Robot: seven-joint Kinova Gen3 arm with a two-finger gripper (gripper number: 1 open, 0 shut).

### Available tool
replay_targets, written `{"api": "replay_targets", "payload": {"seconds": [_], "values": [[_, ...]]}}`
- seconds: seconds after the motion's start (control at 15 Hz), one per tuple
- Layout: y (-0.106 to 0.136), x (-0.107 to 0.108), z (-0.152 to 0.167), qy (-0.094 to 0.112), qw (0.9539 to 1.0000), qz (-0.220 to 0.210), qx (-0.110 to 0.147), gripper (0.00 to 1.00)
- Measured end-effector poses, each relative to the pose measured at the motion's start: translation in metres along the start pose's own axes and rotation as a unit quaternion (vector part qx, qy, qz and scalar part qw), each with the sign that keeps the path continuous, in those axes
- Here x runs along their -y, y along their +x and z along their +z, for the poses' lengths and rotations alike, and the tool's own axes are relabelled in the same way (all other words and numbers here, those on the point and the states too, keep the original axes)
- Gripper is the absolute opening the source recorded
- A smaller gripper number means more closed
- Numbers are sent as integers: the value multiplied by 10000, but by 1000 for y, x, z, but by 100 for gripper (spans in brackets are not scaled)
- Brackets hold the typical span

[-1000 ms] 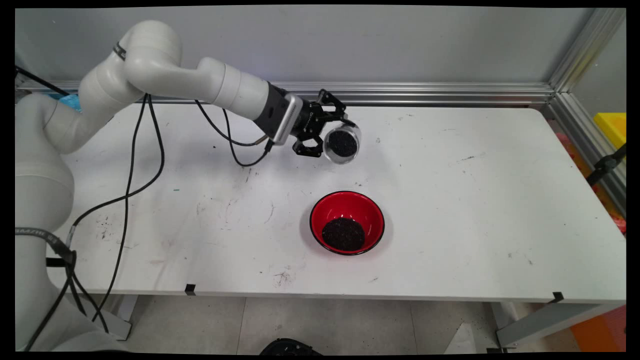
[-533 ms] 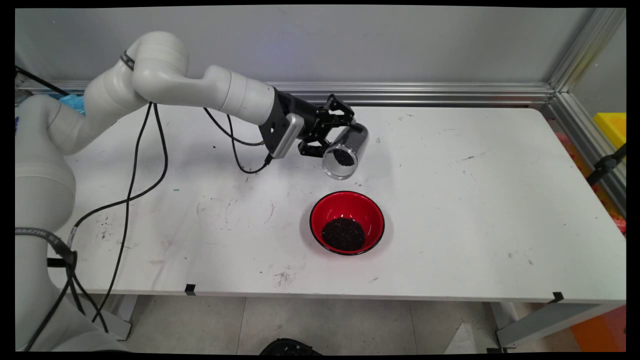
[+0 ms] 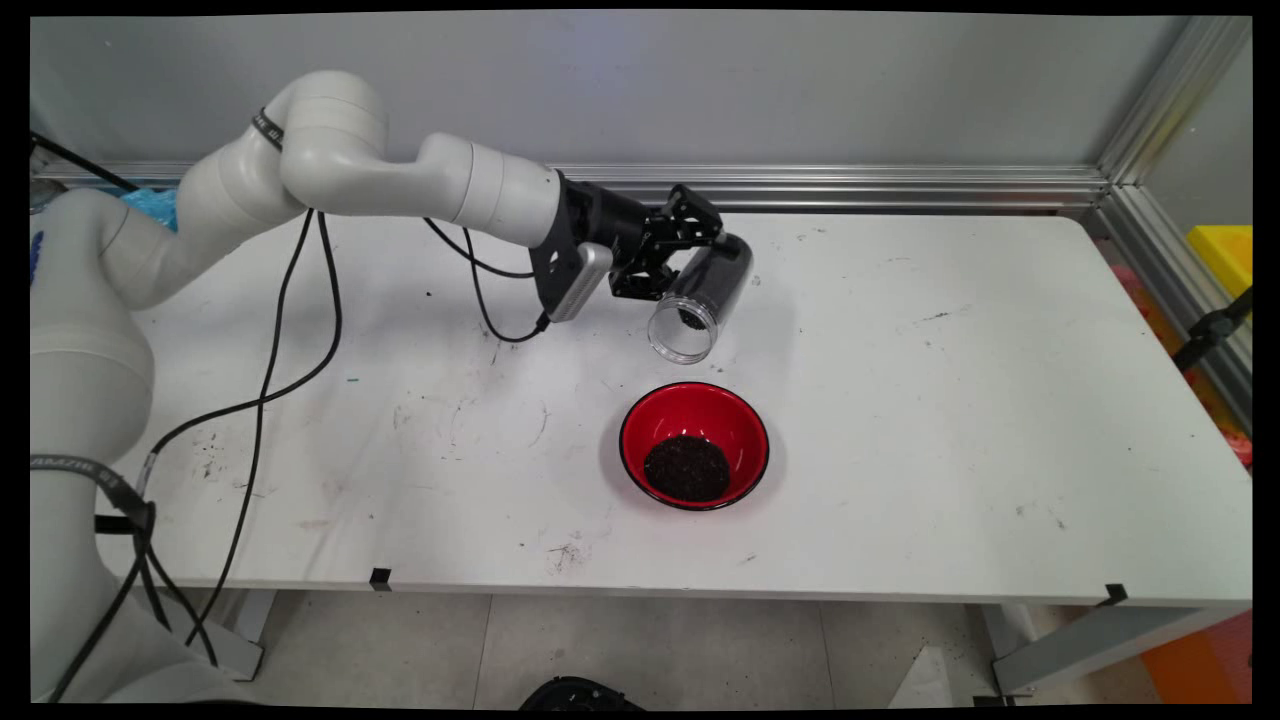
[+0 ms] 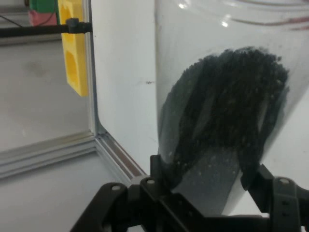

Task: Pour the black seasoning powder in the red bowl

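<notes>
The gripper (image 3: 678, 252) was black, on a white arm (image 3: 420, 180); the jar (image 3: 700, 297) it held was clear, with black granules (image 4: 227, 116) inside; the bowl (image 3: 694, 444) was red within, black at the rim, and held a dark, perhaps black, heap (image 3: 686, 468); the table (image 3: 950, 400) was white with dark scuffs; a yellow block (image 4: 73, 53) showed in the hand view.

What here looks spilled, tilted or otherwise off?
The clear jar of black granules, gripped in the gripper, is tipped on its side, mouth angled down above the red bowl. Nothing has spilled; only old scuffs mark the table.
</notes>
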Motion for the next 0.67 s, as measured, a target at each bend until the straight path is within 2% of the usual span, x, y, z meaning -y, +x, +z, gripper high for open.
{"api": "replay_targets", "payload": {"seconds": [0.27, 0.67], "values": [[-2, -1, 8, 143, 9989, 449, 62, 0], [-6, 1, 19, 389, 9938, 1012, 249, 0]]}}
